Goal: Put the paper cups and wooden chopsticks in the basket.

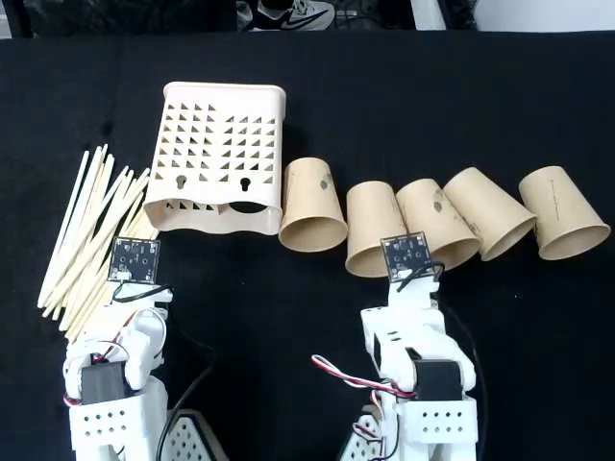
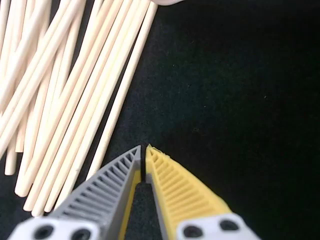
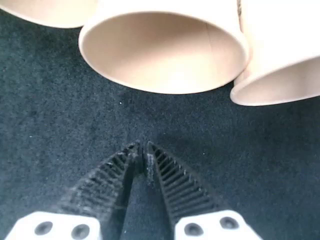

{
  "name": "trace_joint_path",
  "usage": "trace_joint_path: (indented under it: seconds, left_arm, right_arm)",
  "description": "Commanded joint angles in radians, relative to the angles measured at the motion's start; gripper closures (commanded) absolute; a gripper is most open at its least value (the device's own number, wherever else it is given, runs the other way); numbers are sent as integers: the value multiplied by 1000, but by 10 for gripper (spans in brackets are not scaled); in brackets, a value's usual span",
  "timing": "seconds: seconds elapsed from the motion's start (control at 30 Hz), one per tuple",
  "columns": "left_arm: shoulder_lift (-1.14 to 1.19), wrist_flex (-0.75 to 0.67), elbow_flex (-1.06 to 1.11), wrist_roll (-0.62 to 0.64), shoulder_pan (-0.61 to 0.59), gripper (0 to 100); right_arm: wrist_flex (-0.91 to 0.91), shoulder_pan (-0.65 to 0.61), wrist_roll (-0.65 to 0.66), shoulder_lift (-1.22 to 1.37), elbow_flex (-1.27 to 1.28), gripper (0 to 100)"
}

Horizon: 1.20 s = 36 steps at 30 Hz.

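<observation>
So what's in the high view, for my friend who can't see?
Five paper cups lie on their sides in a row on a black table, beside a cream basket with holes. Wooden chopsticks are piled on the basket's other side, and two white robot arms sit in front.

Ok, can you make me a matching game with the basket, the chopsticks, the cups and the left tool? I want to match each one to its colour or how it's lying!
Things:
1. basket
2. wooden chopsticks
3. paper cups
4. left tool

Clues:
A. brown, lying on their sides in a row
B. grey and yellow, shut
C. white, full of little holes
D. pale and thin, in a loose pile

Pairs: 1-C, 2-D, 3-A, 4-B.
</observation>
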Motion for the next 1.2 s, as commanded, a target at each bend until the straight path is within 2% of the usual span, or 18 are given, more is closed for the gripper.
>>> trace_joint_path:
  seconds: [0.0,0.23,0.3,0.43,0.5,0.57,0.67,0.7,0.8,0.93,1.03,1.1,1.17]
  left_arm:
    - [-11,-3,15,-3,7,968]
    - [-11,2,15,-3,7,969]
    - [-11,52,15,-6,7,970]
    - [-11,46,15,-6,4,969]
    - [-12,51,4,-9,4,968]
    - [-11,55,-31,-43,-12,966]
    - [-12,57,-143,-265,-39,966]
    - [-14,55,-176,-296,-41,966]
    - [-14,35,-286,-229,-45,966]
    - [-9,-66,-361,-69,-41,959]
    - [3,-198,-334,14,-33,839]
    - [44,-272,-309,83,-22,751]
    - [127,-331,-294,87,5,741]
  right_arm:
    - [3,-12,0,-4,-4,985]
    - [5,31,6,-4,-13,984]
    - [6,48,37,-4,-39,983]
    - [25,103,451,-5,-56,984]
    - [52,121,554,-5,-90,985]
    - [72,135,559,-5,-147,985]
    - [83,172,560,-5,-257,985]
    - [100,178,562,-5,-302,985]
    - [117,170,555,-5,-341,985]
    - [41,120,537,-5,-188,985]
    - [-86,75,384,-5,-58,985]
    - [-112,91,376,-4,-64,985]
    - [-101,109,376,-5,-64,985]
